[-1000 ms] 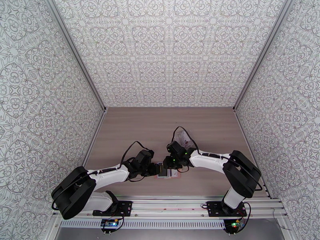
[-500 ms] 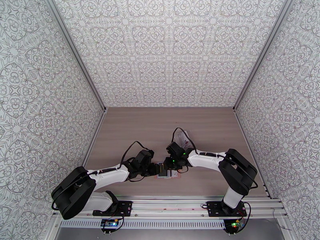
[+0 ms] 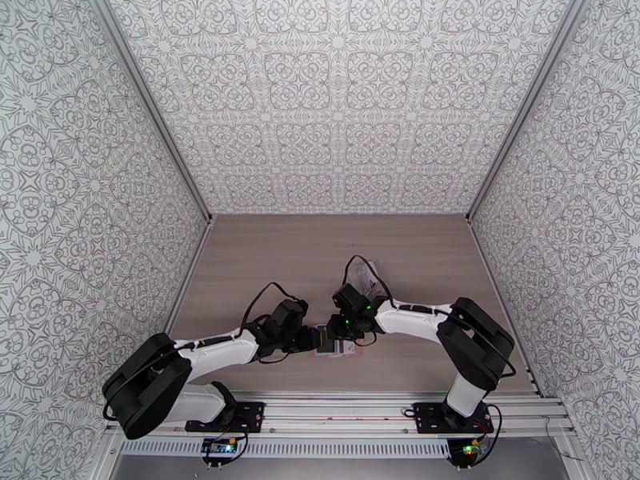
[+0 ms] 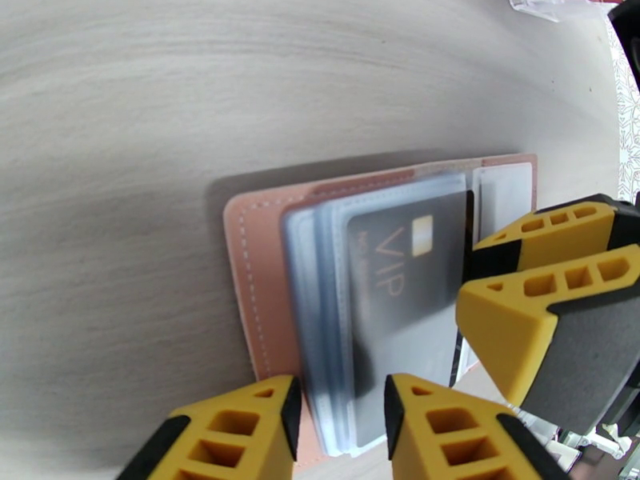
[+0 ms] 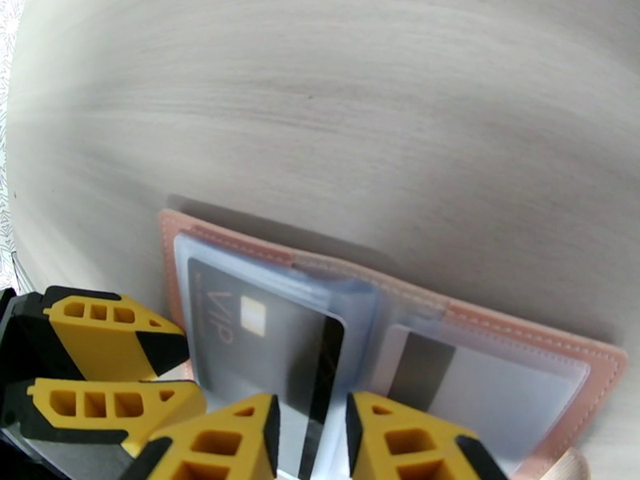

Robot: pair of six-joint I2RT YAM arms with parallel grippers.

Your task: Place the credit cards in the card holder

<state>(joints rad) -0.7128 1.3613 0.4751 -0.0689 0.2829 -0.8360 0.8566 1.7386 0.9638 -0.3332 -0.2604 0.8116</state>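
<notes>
- Top camera: I see both arms reach inward and meet close to the near edge of the table (image 3: 320, 250). The left gripper (image 3: 314, 339) and right gripper (image 3: 339, 338) are almost tip to tip over the holder (image 3: 346, 351), which lies just in front of the bases. A clear pouch (image 3: 366, 275) lies behind the right wrist. From up here I cannot tell how either pair of jaws stands.
- Left wrist: the holder (image 4: 256, 298) lies open and flat on the table, pink cover down, with its clear sleeves (image 4: 320, 314) fanned up. My left gripper (image 4: 340, 430) has its jaws drawn in close, pinching the near edge of that sleeve stack. A black card (image 4: 408, 290) marked VIP sits partly inside the top sleeve. The right gripper (image 4: 470, 280) comes in from the right, its jaws nipped on the card's outer end. The pouch (image 4: 552, 2) shows in the top right corner, well apart.
- Right wrist: my right gripper (image 5: 314, 426) has its jaws nearly together, with the black card (image 5: 256, 338) between them. The card's VIP end is inside a sleeve of the holder (image 5: 520, 338). A second card (image 5: 420, 363), pale with a dark stripe, sits in the sleeve on the other half. The left gripper (image 5: 192, 368) is at the left, at the sleeve edge.
</notes>
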